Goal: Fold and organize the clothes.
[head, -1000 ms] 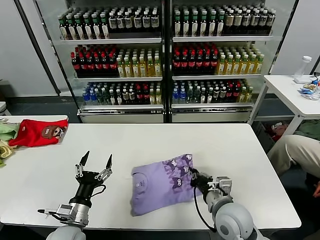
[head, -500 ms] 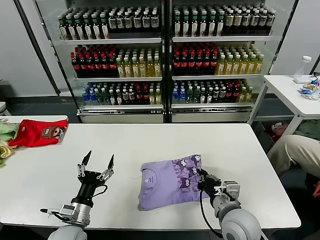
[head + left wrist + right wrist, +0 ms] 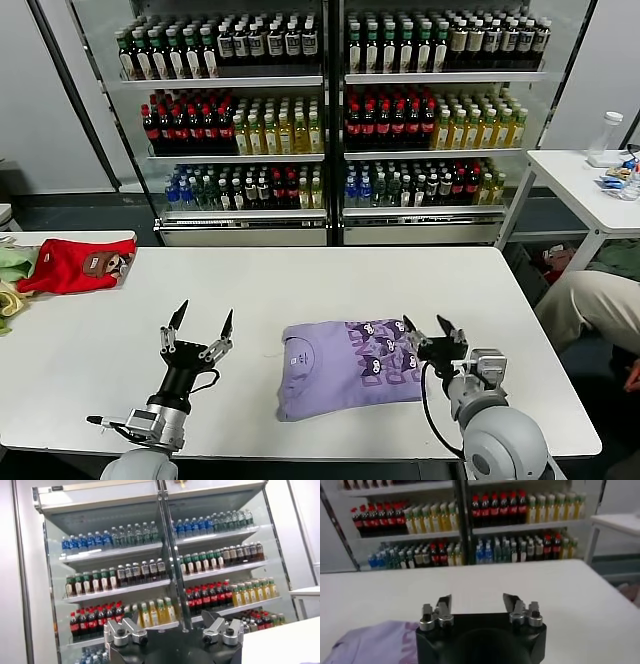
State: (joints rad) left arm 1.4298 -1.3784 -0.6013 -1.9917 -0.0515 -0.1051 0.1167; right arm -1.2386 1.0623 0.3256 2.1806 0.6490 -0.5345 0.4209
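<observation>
The lavender T-shirt [image 3: 345,365] lies folded into a rough rectangle on the white table [image 3: 300,280], dark purple print on its right half, white neck label facing up on its left half. My right gripper [image 3: 432,328] is open and empty, raised just off the shirt's right edge, fingertips pointing up and away. In the right wrist view the shirt [image 3: 375,642] shows beside the gripper [image 3: 477,600]. My left gripper [image 3: 200,322] is open and empty, held above the table left of the shirt; its wrist view faces the drink shelves.
A red shirt with a brown print [image 3: 75,265] and green and yellow garments [image 3: 12,270] lie at the table's far left. A drinks cooler [image 3: 330,110] stands behind the table. A person's knee [image 3: 590,300] is at the right, by a small white side table [image 3: 585,180].
My right gripper has let go of the shirt's right edge after dragging it rightward, then opened and lifted. The shirt now lies flatter and more to the right. The left gripper barely moved.
</observation>
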